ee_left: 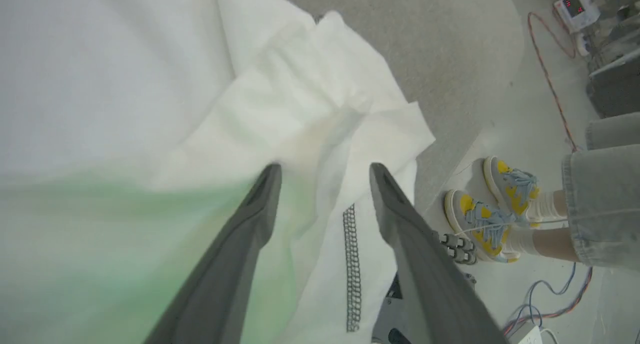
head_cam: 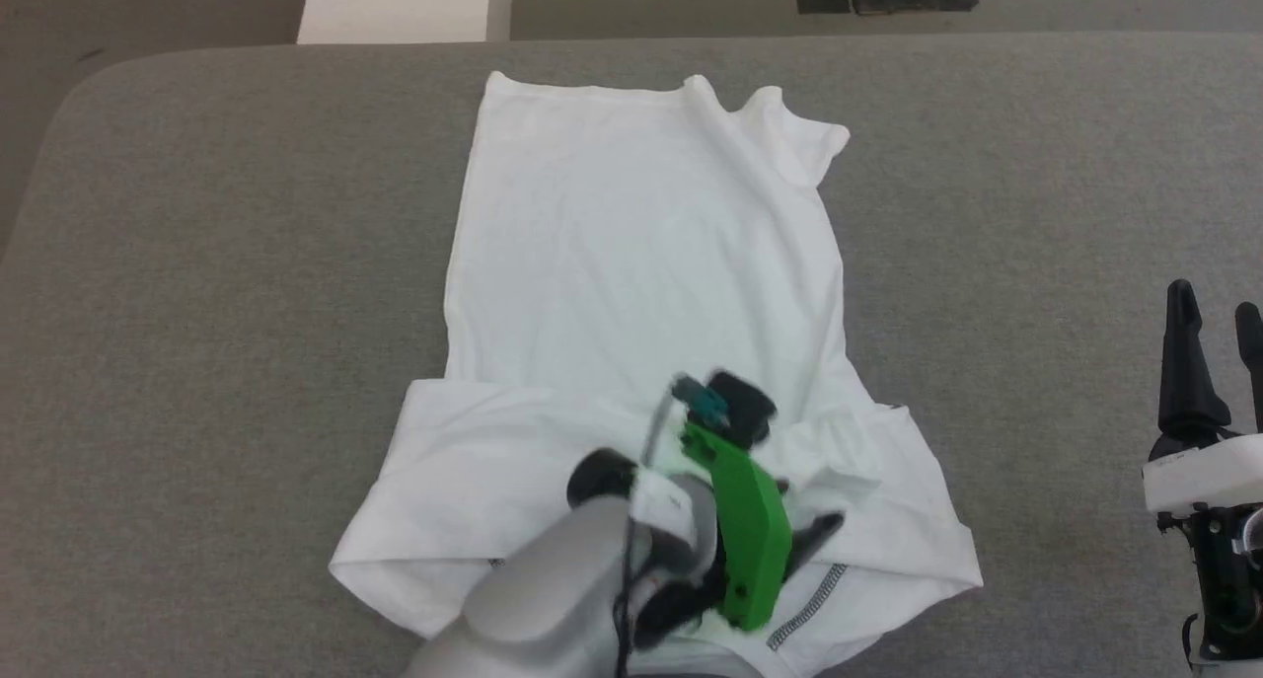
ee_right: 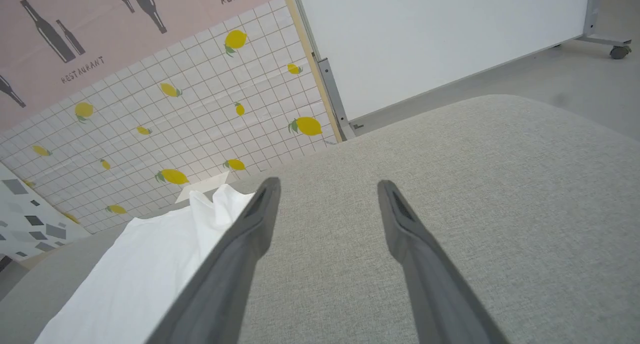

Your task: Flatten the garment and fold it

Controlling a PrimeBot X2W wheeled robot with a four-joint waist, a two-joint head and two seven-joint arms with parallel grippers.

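Observation:
The white garment point(head_cam: 641, 244) lies spread on the grey table point(head_cam: 197, 263), hem at the far side, sleeves folded across its near part. Dark zigzag stitching point(head_cam: 809, 604) shows near the front edge. My left gripper point(head_cam: 819, 532) hovers over the rumpled near right part of the garment point(ee_left: 300, 98), fingers pointing right. It is open, with the stitching point(ee_left: 352, 264) showing between its fingers point(ee_left: 260, 204). My right gripper point(head_cam: 1214, 313) stands open over bare table at the far right, apart from the garment point(ee_right: 140, 264). In its own wrist view the right gripper point(ee_right: 327, 184) holds nothing.
A rigid white box point(head_cam: 395, 5) stands beyond the table's far edge. A person's feet in grey and yellow shoes point(ee_left: 492, 219) stand on the floor beside the table's near edge, with cables point(ee_left: 550, 73) nearby. A white panel point(ee_right: 425, 33) stands past the table.

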